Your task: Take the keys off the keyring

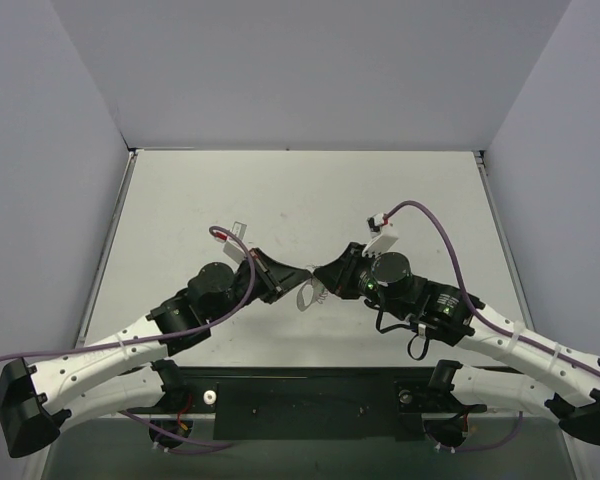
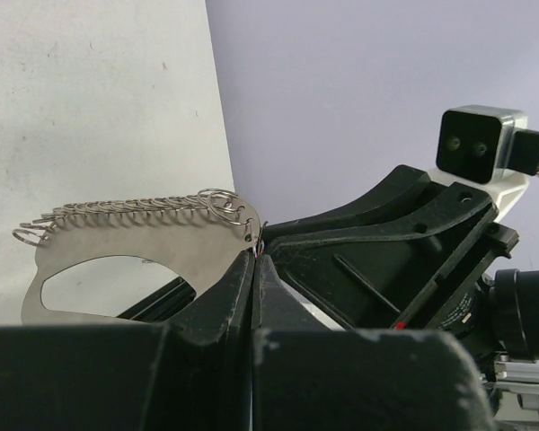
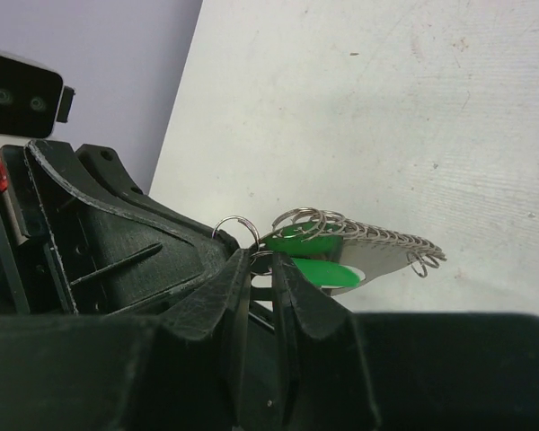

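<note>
Keys (image 3: 328,272): metal part hidden btwn R hand (image 3: 266,262) fingers (image 3: 310,310)

A pale, off-white tabletop (image 1: 280,190) fills the middle of the top view. Plain lavender-grey walls box it in: a back wall (image 1: 310,70), a left wall (image 1: 40,180) and a right wall (image 1: 570,150). A thin grey strip (image 1: 108,245) runs along the tabletop's left edge. In the wrist views the tabletop's surface shows faint scuffs and small dark specks.

Grey wavy-edged keyring (image 2: 117,238), green-headed keys (image 3: 322,271), black jaws, white table (image 1: 280,190).
</note>
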You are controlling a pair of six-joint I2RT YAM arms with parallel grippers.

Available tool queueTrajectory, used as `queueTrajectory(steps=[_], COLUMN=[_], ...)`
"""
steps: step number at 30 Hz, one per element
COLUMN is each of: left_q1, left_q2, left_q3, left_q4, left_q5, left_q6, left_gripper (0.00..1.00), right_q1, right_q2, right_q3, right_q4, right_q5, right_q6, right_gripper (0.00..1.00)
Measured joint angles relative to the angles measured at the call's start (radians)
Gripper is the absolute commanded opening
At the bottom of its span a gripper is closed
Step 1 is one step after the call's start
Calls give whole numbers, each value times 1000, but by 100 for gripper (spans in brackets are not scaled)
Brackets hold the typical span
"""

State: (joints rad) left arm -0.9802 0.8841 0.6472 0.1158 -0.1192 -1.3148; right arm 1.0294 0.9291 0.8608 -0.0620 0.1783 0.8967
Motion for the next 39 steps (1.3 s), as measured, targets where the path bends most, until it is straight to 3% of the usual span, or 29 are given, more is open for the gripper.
queueTrajectory(steps=[6, 14, 31, 34, 39], left_q1=[-7, -11, -21, -21, -21], left_q2=[24, 35, 45, 45, 45], left_q3=[16, 35, 62, 63, 73], left_q4=[-6, -14, 1, 0, 1], left_q5=[28, 53, 72, 72, 72], left_q6=[31, 57, 74, 74, 73], left_gripper=[0, 0, 0, 0, 0], right_q1=[2, 2, -1, -58, -256], right_q2=[-3, -19, -58, -112, -214], right_q3=[25, 43, 106, 92, -6], right_q4=[-59, -107, -186, -183, -108], right_q5=[-12, -29, -37, -94, -275], right_q6=[-84, -137, -108, -113, -89], right_gripper=[13, 28, 31, 31, 30])
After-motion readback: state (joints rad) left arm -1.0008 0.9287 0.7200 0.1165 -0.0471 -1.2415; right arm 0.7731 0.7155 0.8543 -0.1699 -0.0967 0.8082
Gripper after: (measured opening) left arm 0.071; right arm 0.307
